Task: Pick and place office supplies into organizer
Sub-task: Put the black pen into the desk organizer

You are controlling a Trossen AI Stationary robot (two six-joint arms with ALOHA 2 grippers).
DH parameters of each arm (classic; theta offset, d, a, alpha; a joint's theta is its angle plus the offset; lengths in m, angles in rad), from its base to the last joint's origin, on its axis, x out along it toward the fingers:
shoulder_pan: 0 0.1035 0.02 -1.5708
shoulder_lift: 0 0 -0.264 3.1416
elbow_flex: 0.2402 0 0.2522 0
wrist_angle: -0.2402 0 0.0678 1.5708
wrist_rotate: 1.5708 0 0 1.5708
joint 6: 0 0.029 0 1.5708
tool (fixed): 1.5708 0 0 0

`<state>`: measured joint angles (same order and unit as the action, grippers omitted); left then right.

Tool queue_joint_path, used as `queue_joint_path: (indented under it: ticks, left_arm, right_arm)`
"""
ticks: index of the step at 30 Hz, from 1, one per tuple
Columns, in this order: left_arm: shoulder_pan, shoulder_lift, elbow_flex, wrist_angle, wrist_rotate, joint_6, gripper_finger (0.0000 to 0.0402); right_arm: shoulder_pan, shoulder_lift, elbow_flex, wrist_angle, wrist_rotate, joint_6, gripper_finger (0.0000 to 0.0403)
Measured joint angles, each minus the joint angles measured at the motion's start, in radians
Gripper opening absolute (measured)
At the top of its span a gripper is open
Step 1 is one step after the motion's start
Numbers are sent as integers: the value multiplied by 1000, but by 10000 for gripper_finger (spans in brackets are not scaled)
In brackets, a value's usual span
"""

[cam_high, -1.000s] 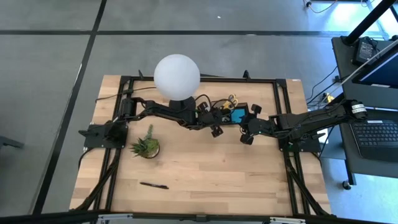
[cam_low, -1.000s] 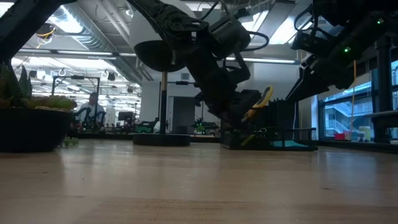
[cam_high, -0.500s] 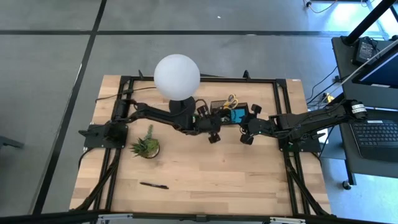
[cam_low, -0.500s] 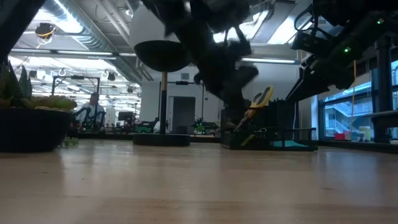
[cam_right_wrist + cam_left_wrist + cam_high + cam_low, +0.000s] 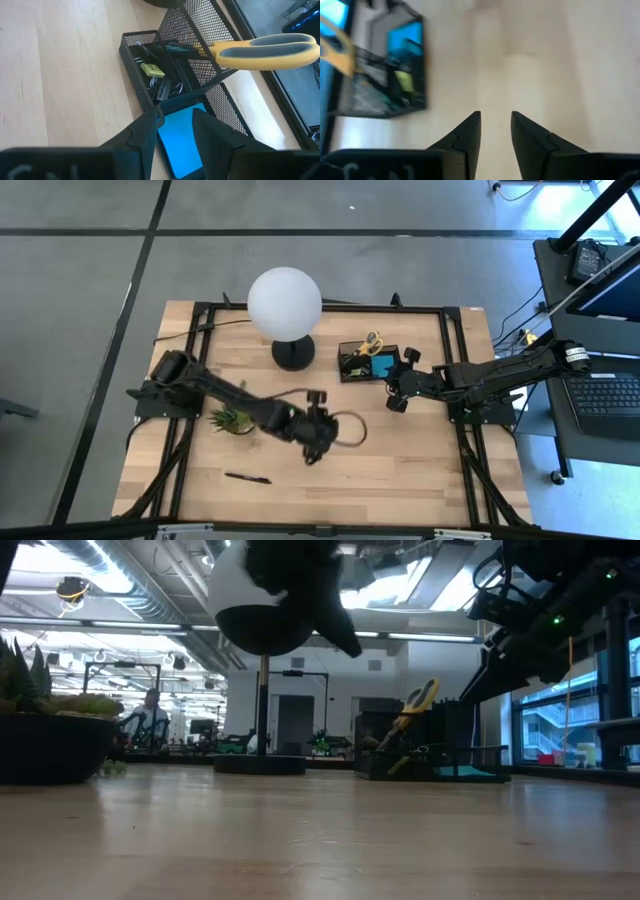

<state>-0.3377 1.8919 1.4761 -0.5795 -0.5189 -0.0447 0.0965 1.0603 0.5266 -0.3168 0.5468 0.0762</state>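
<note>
The black mesh organizer (image 5: 366,362) stands at the far middle of the table. Yellow-handled scissors (image 5: 260,50) stand upright in it. A blue sticky-note pad (image 5: 181,140) and a small yellow piece (image 5: 152,69) lie in its low compartments. A black pen (image 5: 248,478) lies flat on the table near the front left. My left gripper (image 5: 318,444) hangs open over bare wood in the middle of the table, right of and beyond the pen, with nothing between its fingers (image 5: 470,131). My right gripper (image 5: 398,396) stands open just right of the organizer, above the pad's end.
A white globe lamp (image 5: 285,300) on a round black base (image 5: 293,353) stands left of the organizer. A small green potted plant (image 5: 233,418) sits at the left, beside my left arm. Bare wood lies along the near right of the table.
My left gripper has drawn back from the organizer, swinging toward the table's near edge and a little left while rising; it now hangs over the middle of the table. The organizer and its contents have stayed put.
</note>
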Motion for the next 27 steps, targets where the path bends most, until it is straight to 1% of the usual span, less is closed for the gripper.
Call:
queue_joint_path:
  ticks: [5,8,11,14,17,19,24,27]
  left_arm:
    - [-92,15,0,-32,72,-47,135]
    - [-143,29,0,-23,75,-70,164]
    - [-180,29,0,-26,72,-157,189]
    - [-212,30,0,-27,74,-224,204]
    - [-246,30,0,-28,80,-293,209]
    - [-266,30,0,-32,105,-353,209]
    - [-302,30,0,-84,141,-534,202]
    - [-311,30,0,-127,191,-631,199]
  right_arm:
    - [0,0,0,1,0,3,129]
    - [0,0,0,0,-1,21,129]
    - [0,0,0,-1,-1,21,129]
    - [0,0,0,-5,-1,13,129]
    - [0,0,0,-31,-1,-10,129]
    - [0,0,0,-64,-2,-15,129]
    - [-1,0,0,-122,-1,-16,129]
    - [-1,0,0,-121,0,-27,129]
